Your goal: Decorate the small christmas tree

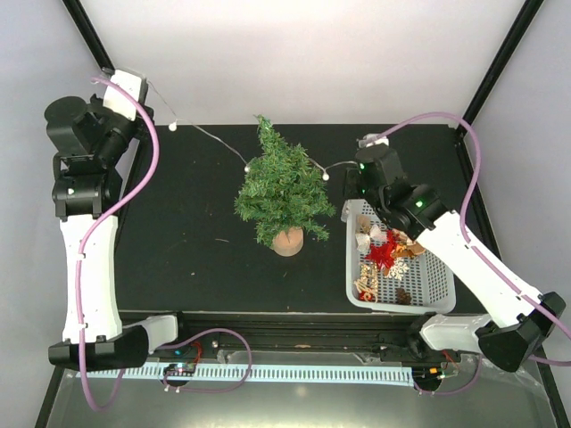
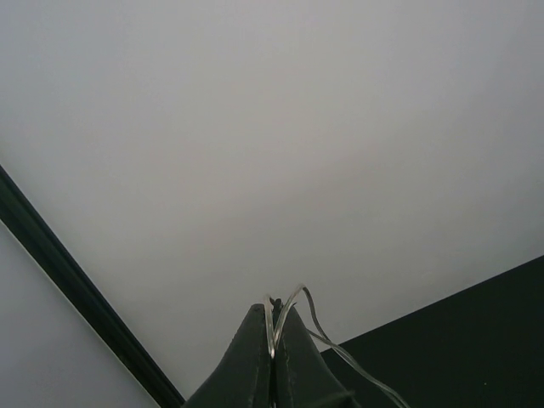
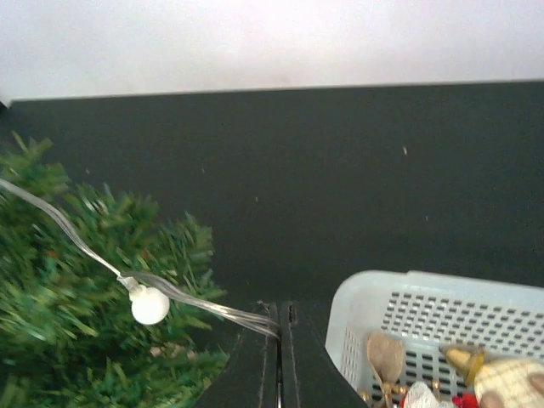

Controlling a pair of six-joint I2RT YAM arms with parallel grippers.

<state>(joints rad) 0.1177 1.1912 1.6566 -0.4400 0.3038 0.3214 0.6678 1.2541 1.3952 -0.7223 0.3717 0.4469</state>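
My left gripper (image 2: 274, 330), at ten o'clock of the small christmas tree (image 1: 282, 192) at worktop (image 1: 196, 259) centre, and right gripper (image 3: 279, 316), at three o'clock, each pinch the light string (image 3: 150, 305) spanning it. Basket (image 1: 443, 287) ornaments (image 1: 385, 254) look unused; decorating seems barely begun.

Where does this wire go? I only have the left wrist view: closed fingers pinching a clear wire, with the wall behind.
Observer: From the left gripper, the light string runs across to the small christmas tree and comes out the other side.
Operator: Is the far end loose?
Observer: No. The right gripper is shut on it beside the tree, and a white bulb hangs just off its fingers.
Operator: Anything else near the tree?
Observer: A white basket of ornaments sits on the right arm's side of the tree, with that arm reaching over it.
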